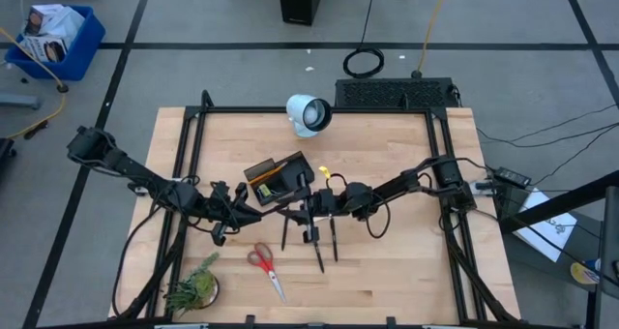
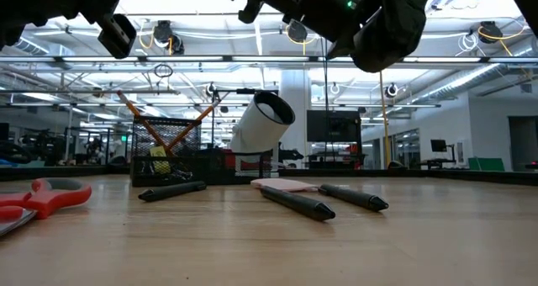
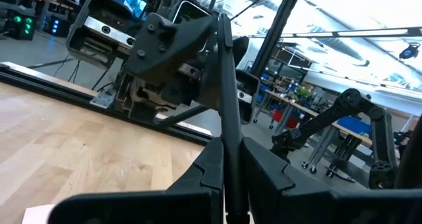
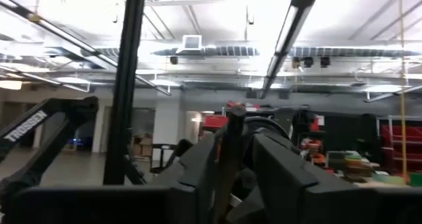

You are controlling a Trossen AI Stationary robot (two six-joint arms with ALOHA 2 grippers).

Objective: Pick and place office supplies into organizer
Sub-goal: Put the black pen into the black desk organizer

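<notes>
While both arms meet above the organizer (image 1: 276,174), the left tool (image 3: 227,184) clamps one pen and the right tool (image 4: 227,165) is closing.

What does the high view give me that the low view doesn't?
Only the high view: the potted plant at the table's near left corner, and both arms reaching to the table's middle. Only the low view: two orange pencils standing crossed in the organizer. Both: the red-handled scissors, the white lamp-like cylinder, and black pens lying on the table.

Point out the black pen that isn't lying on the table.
The pen clamped in the left gripper; the rest lie flat.
</notes>
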